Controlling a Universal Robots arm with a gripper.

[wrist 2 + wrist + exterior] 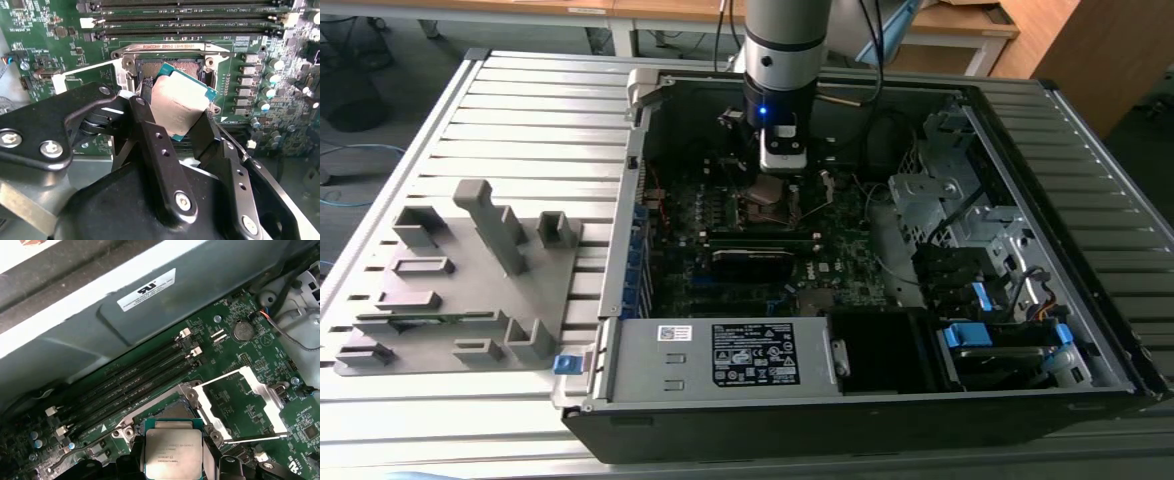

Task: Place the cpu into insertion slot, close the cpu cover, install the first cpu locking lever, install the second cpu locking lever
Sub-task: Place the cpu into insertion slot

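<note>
- Inside the open computer case point(854, 425), the arm reaches down over the motherboard point(260, 347), with the claw point(774, 172) low above the insertion slot point(769, 212).
- Claw state: closed on the cpu point(182, 97). One black finger point(150, 130) presses on one edge and its partner on the opposite edge. The silver top faces the second wrist camera.
- Cpu position: held in the air, not seated. In the second wrist view it sits tilted, and one green corner overlaps the slot's rim.
- Key relation: the exposed pin field of the insertion slot point(167, 67) lies between the cpu and the memory slots point(135, 375). The target is therefore just ahead of and beneath the claw, on the memory side.
- Alignment, my judgement: the cpu's edges look twisted against the slot's square frame in the second wrist view. It also looks pitched rather than flat, so I do not read it as squared up.
- Cpu cover point(264, 392): swung fully open, lying beside the slot, clear of the cpu.
- I cannot pick out the levers with confidence.
- Grey fixture block point(467, 280) sits on the slatted surface point(520, 110), at the exterior view's left, well apart from the claw.
</note>
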